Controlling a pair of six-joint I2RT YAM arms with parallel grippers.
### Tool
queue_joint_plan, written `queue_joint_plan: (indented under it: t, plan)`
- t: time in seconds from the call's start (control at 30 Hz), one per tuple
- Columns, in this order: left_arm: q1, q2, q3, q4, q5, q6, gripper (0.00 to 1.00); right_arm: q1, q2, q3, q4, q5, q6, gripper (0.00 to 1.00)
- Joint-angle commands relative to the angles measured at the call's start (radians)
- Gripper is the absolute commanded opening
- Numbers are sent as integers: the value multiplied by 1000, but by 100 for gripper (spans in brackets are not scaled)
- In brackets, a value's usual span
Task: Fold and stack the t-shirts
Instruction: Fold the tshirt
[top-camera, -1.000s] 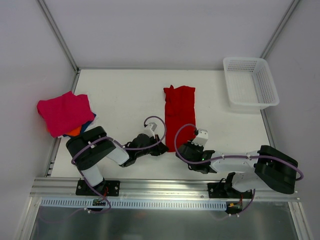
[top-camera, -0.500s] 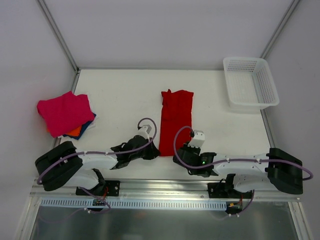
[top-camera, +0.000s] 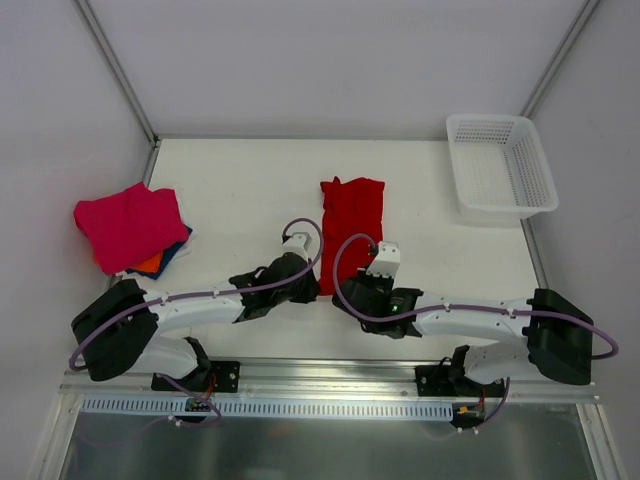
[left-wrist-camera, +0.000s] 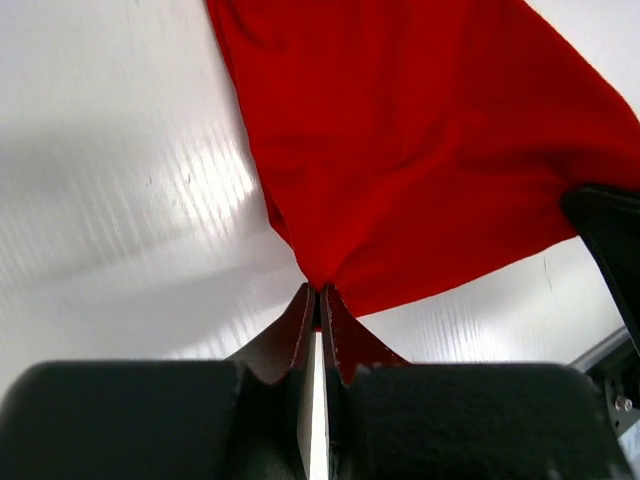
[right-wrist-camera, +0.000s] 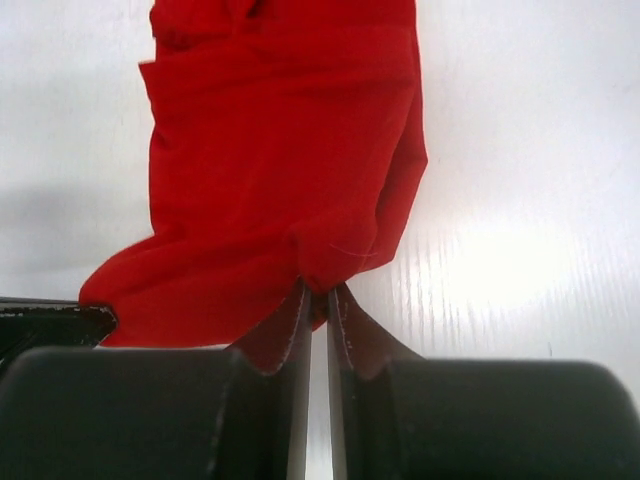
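The red t-shirt (top-camera: 351, 215) lies as a narrow lengthwise strip near the middle of the white counter (top-camera: 240, 180). Its near edge is gathered at two corners: the left pincer (left-wrist-camera: 317, 296) is closed on the left corner and the right pincer (right-wrist-camera: 318, 296) on the right corner, cloth puckering into each pair of tips. Both arms reach low over the counter from its near edge, pincers close together. By the left wall sits a pile: a magenta-pink shirt (top-camera: 125, 222) on top, an orange shirt (top-camera: 150, 263) and a dark blue shirt (top-camera: 178, 248) showing beneath. A white mesh basket (top-camera: 500, 165) stands at the far right corner
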Motion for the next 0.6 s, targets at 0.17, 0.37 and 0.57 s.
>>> queue_joint_plan:
  t: [0.17,0.37,0.57]
  plan:
    - [109,114,241,-112,-82,145,0,-172,63,102,119,27,-288,2]
    - [188,178,428,-164,-62,217,0,-284,112,214,188,-31,-445,2]
    - [253,286,634,-204,-16,273,0,-401,183,345,234,-117,-583,2]
